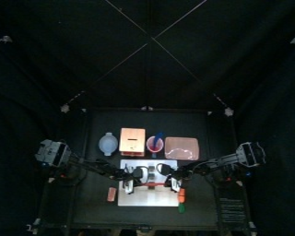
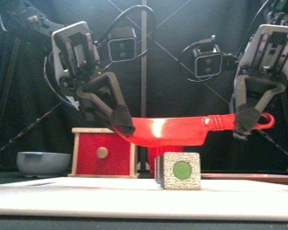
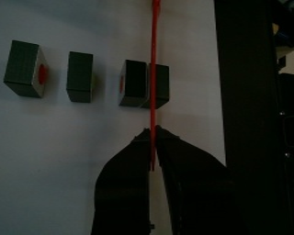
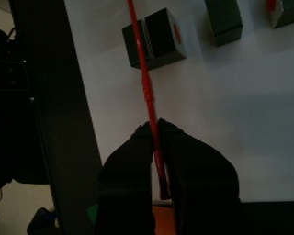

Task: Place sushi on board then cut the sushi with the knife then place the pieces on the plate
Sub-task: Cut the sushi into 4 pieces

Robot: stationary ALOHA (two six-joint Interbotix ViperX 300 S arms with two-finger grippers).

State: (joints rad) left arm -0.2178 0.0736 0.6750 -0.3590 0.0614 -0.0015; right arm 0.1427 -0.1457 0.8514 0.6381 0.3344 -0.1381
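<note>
A red toy knife [image 2: 171,131] hangs level above the white cutting board [image 2: 62,193], held at both ends. My left gripper [image 2: 125,128] is shut on one end and my right gripper [image 2: 240,128] on the handle end. In the left wrist view the blade [image 3: 153,55] crosses the sushi roll [image 3: 146,83] where two dark green blocks meet; two more blocks [image 3: 80,76] [image 3: 23,67] stand apart beside it. The right wrist view shows the knife [image 4: 142,64] running past a block [image 4: 162,39]. From the front one block [image 2: 179,170] stands below the blade.
Behind the board stand a blue-grey bowl [image 1: 107,143], the wooden box [image 1: 133,141] with its red drawer front [image 2: 103,152], a red cup [image 1: 155,144] and the pink tray [image 1: 181,147]. A small red toy [image 1: 112,194] lies left of the board.
</note>
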